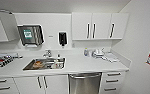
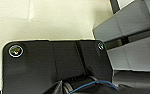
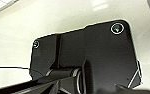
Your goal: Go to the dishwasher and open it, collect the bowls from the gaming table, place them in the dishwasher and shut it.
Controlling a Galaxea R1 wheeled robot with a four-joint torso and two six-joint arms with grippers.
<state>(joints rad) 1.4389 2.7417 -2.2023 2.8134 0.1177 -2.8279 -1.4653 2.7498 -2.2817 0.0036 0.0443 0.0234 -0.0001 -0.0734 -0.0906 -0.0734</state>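
Kitchenette: steel dishwasher [image 1: 84,83], door shut, sits under the white tabletop [image 1: 91,65] just right of the sink [image 1: 44,63], its bar handle horizontal (whether either end effector is open, I cannot tell)

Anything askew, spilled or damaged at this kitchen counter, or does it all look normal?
Nothing stands out. The dishwasher is shut and sits flush under the counter, cabinet doors are closed, and no spill shows. The sink holds some items, too blurred to identify.

A steel sink [image 1: 44,64] sat in the white surface [image 1: 91,65], a tap [image 1: 48,53] behind it. On the wall hung a paper towel dispenser [image 1: 31,35], a black soap dispenser [image 1: 62,38] and white cabinets [image 1: 99,25].
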